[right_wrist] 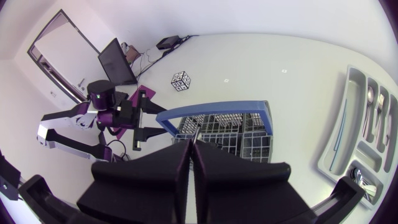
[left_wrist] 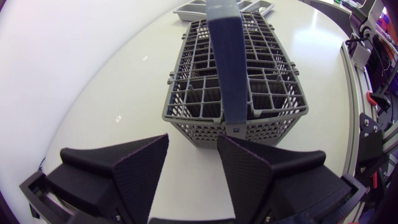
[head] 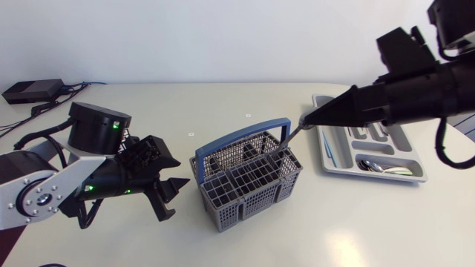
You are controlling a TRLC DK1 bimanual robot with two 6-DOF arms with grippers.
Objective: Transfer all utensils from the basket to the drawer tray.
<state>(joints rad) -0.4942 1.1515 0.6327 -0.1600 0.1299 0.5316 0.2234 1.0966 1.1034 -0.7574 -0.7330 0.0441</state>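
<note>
Head view, both arms at the worktop. The right claw, entering from the upper right, is closed on the upper end of a metal utensil. The utensil's lower end reaches down into the grey basket, beside its blue handle (the right wrist view shows both fingers pressed together on the upper end). The basket stands mid-worktop. The drawer tray lies near the basket's right side and holds several pieces of cutlery. The left claw sits low, just beside the basket's left side, fingers spread apart, gripping nothing.
</note>
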